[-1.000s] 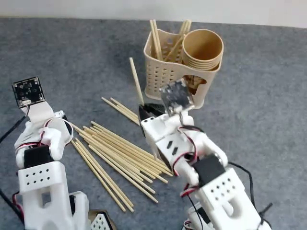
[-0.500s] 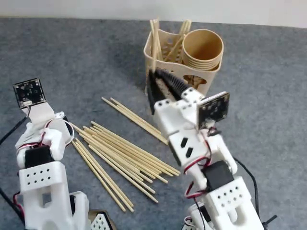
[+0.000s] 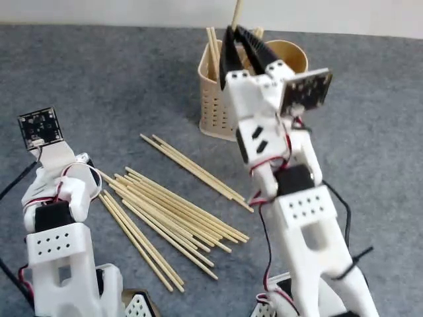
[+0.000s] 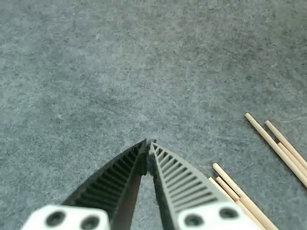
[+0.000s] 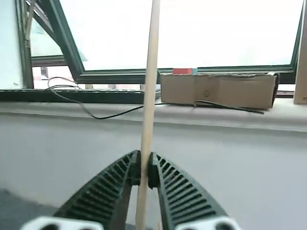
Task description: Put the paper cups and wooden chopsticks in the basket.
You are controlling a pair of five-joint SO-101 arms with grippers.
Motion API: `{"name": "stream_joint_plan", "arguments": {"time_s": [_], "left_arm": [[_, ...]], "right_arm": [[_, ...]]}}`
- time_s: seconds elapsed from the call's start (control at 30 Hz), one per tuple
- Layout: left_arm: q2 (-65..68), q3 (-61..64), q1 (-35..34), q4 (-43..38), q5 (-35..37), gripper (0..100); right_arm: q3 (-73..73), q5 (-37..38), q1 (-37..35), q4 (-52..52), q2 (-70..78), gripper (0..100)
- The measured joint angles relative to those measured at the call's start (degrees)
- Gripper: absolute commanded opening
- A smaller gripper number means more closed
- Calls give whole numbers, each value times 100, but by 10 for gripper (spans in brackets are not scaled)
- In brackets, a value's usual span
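High view: insertion is judged in hand, 1 upright chopstick (image 3: 236, 10) being pinched between the closed fingers of the right gripper (image 3: 233, 30) over the far basket (image 3: 215, 109); lowering and release are called for next, the left gripper (image 4: 147, 143) being closed on nothing.

A basket (image 3: 215, 112) stands at the far side of the table (image 3: 99, 72). Inside it, paper cups (image 3: 295, 56) sit to the right and several chopsticks (image 3: 212, 41) stand to the left. Directly above the basket, the right gripper (image 3: 233, 30) holds a single chopstick (image 3: 236, 10) upright. Loose chopsticks (image 3: 165, 211) lie spread on the table in front of the basket, to its left. The left gripper (image 4: 147, 143) is even farther left, over the table beside them.
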Motion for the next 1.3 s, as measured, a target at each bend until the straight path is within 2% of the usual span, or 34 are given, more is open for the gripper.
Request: {"name": "stream_joint_plan", "arguments": {"time_s": [0.43,0.73,0.9,1.17,1.3], "left_arm": [[0,0,0,0,0,32],[0,0,0,0,0,32],[0,0,0,0,0,32],[0,0,0,0,0,32],[0,0,0,0,0,32]], "right_arm": [[-765,0,202,-580,1846,5],[-765,0,281,-580,2198,12],[-765,0,290,-571,2198,104],[-765,0,281,457,2198,115],[-765,0,281,659,1960,115]]}}
